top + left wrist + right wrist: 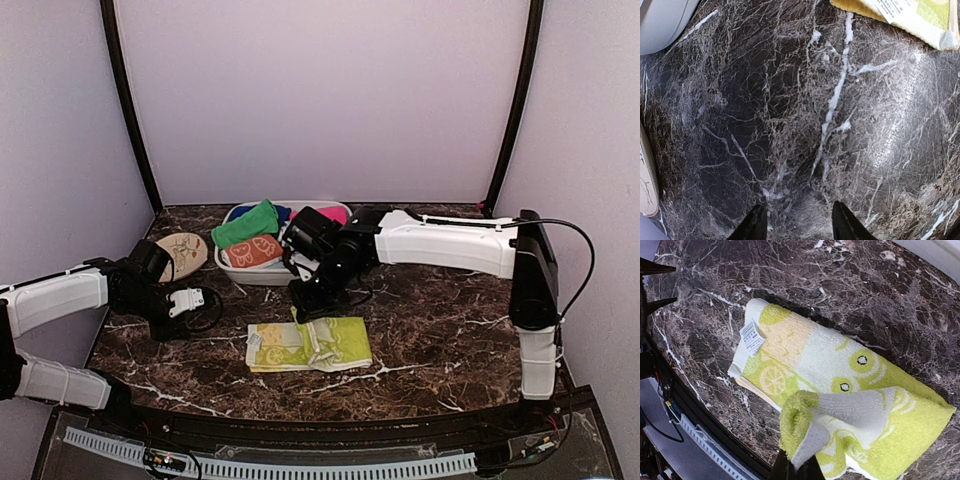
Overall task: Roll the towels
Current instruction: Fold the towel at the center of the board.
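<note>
While the right gripper point(795, 471) pinches a raised fold of the printed towel point(840, 390), the rest of it lies flat on the marble table point(450, 330), front centre, near the edge. It's cream terry with yellow-green lemon slices and round shapes, folded to a rectangle; the lifted flap shows a pale underside. Right fingertips are mostly cut off at the bottom of the wrist view, jaws pressed together on the cloth. A white care label point(751, 337) sits at the towel's left end, print too small to read. Left gripper point(799, 222) is spread with nothing between its fingers, over bare marble left of the towel and apart from it. Farther back, a white basket point(228, 265) holds the green towel point(245, 225): plain bright green, bunched, touching an orange patterned cloth point(255, 250). The pink cloth point(335, 213) and blue cloth point(283, 212) behind are partly hidden. An oval plaque point(183, 253) lies left of the basket, its drawing unclear.
</note>
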Available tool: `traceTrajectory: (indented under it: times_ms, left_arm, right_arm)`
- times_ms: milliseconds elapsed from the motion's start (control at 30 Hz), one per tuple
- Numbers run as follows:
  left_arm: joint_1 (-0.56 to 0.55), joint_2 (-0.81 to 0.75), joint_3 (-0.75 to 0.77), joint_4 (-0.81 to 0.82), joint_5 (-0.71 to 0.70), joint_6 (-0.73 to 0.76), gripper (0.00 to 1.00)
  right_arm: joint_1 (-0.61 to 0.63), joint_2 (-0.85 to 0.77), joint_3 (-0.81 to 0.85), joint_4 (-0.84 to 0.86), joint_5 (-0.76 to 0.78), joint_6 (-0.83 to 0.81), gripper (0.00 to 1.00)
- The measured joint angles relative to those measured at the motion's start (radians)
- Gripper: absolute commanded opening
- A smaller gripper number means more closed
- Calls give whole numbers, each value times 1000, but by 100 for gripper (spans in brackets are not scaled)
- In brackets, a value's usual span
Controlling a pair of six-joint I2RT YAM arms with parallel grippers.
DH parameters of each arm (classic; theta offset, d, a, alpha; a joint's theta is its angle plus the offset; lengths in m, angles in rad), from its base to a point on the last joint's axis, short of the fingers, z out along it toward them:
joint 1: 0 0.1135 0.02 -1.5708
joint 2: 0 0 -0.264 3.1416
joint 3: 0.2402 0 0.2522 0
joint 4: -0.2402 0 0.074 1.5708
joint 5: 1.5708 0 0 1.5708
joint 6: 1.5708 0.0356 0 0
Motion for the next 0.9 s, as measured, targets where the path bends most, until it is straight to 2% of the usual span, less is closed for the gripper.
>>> traceTrajectory:
  times_ms: [367, 900]
  left_arm:
    - [2, 0, 0, 3, 8, 0, 44]
    - [2, 0, 0, 3, 23, -1, 44]
  right_arm:
    - [3, 32, 9, 76, -27, 54, 0]
    - [3, 222, 163, 166, -46, 133, 0]
